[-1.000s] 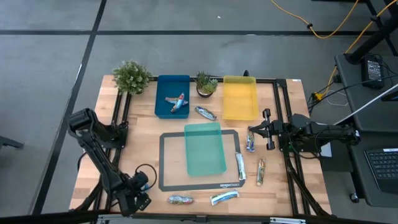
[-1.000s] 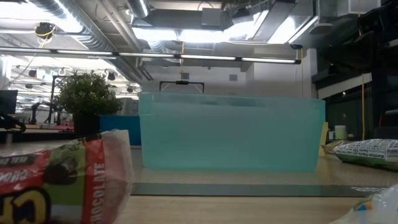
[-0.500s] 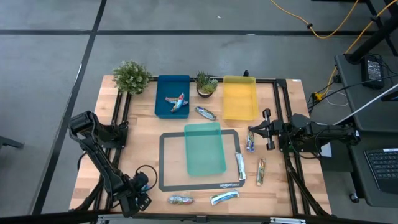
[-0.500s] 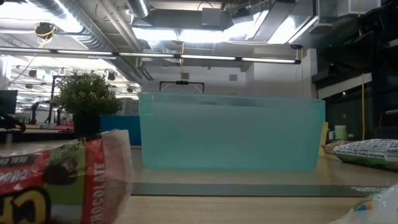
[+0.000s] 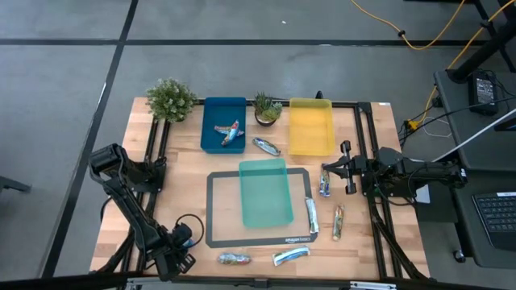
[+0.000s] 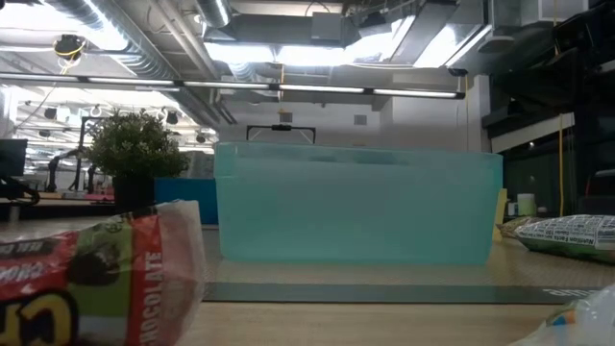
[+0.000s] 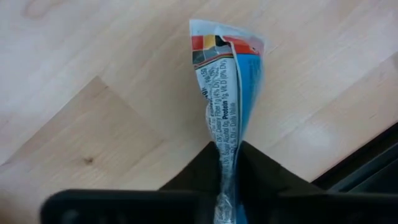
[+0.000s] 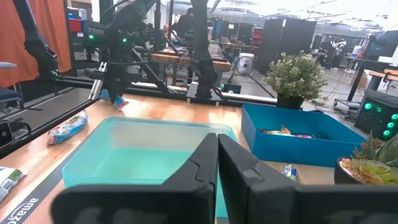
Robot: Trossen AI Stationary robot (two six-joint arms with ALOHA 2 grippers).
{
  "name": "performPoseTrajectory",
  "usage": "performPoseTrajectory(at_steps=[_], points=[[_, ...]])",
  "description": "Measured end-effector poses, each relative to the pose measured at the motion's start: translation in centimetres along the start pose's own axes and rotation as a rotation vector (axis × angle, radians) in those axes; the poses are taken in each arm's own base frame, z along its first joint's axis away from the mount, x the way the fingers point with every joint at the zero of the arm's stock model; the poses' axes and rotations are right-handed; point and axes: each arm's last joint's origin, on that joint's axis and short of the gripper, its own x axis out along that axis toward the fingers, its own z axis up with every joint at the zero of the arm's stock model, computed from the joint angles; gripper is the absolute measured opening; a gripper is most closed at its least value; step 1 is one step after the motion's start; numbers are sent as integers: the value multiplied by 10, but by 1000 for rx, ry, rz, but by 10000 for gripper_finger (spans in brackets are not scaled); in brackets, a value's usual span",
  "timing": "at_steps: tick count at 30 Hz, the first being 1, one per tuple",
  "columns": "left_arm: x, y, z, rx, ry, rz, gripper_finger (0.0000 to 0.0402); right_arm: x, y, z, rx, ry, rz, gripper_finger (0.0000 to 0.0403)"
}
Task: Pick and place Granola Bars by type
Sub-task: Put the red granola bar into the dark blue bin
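Observation:
My left gripper (image 5: 184, 256) is at the table's near left corner, shut on a blue-orange granola bar (image 7: 225, 81). My right gripper (image 5: 325, 171) is shut and empty, level above the table right of the teal tray (image 5: 265, 192). Two bars lie in the blue tray (image 5: 223, 123). One bar (image 5: 266, 146) lies between the blue and yellow trays. Three bars (image 5: 324, 185) (image 5: 311, 216) (image 5: 338, 221) lie right of the teal tray. Two more (image 5: 234, 258) (image 5: 290, 255) lie by the near edge. My left gripper pinches one end of the blue-orange bar's wrapper (image 7: 227, 163) between its two fingers (image 7: 261, 177), which slant down at the table. The wrapper is squeezed narrow and creased lengthwise at the fingers. The rest of the bar reaches out past the fingertips over the wood. Whether its far end touches the table, I cannot tell.
A yellow tray (image 5: 311, 126) stands at the far right. Two potted plants (image 5: 170, 99) (image 5: 268, 108) stand along the far edge. A dark-framed mat (image 5: 214, 211) lies under the teal tray. Bare wood lies left of the mat.

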Motion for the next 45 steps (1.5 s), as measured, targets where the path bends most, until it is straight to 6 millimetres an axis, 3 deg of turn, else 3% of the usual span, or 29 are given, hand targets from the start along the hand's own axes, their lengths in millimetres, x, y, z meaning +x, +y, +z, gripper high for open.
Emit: performPoseTrajectory(at_steps=[3, 7, 11, 15, 20, 29, 36, 45], points=[[-5, -1, 3, -1, 5, -16, 12, 0, 0, 0, 0, 0, 0, 16], [-25, -7, 19, 41, 1, -90, 10, 0, 0, 0, 0, 0, 0, 17], [-59, -7, 46, 102, -57, -171, 13, 0, 0, 0, 0, 0, 0, 16], [-103, -4, 70, 149, -239, -274, 7, 0, 0, 0, 0, 0, 0, 16], [-139, 5, 89, 186, -384, -374, 9, 0, 0, 0, 0, 0, 0, 16], [-169, 10, 117, 308, -412, -422, 7, 0, 0, 0, 0, 0, 0, 16], [-185, 13, 164, 403, -374, -412, 7, 0, 0, 0, 0, 0, 0, 16], [-244, 41, 234, 429, -630, -267, 6, 0, 0, 0, 0, 0, 0, 17]])
